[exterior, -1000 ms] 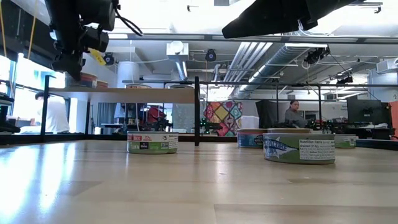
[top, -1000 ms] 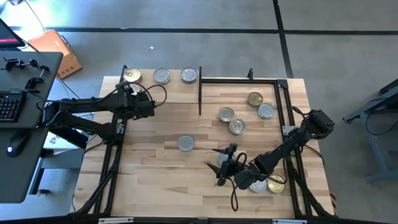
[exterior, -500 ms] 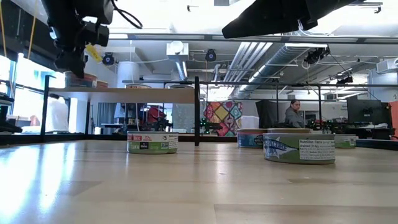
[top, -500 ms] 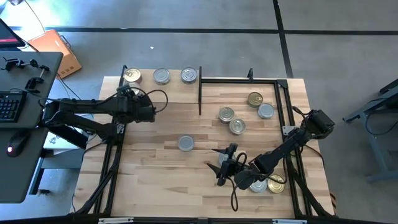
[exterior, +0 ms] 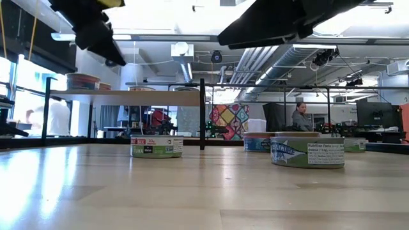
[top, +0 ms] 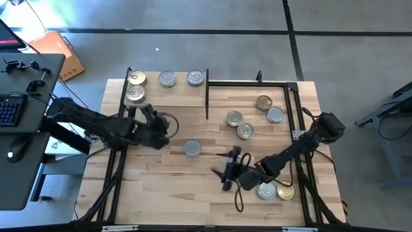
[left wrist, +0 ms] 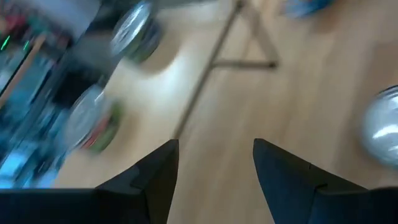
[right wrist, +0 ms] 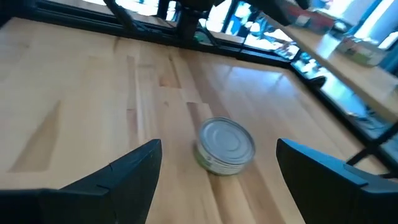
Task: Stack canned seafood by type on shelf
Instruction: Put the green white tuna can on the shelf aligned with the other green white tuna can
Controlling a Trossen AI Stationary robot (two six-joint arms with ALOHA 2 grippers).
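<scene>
On the shelf (top: 164,96), four tins sit: two gold (top: 135,94) at its left end, two silver (top: 167,79) beside them. The left gripper (top: 166,132) hovers off the shelf, fingers apart, empty. A lone tin (top: 192,149) lies mid-table. The right gripper (top: 226,173) hangs wide open near it, empty. More tins (top: 244,131) lie right.

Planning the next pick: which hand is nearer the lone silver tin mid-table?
Right hand, near the lone silver tin; left hand sits farther off.

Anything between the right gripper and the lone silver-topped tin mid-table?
Nothing: bare table separates the right gripper from the tin, per high and right wrist views.
</scene>
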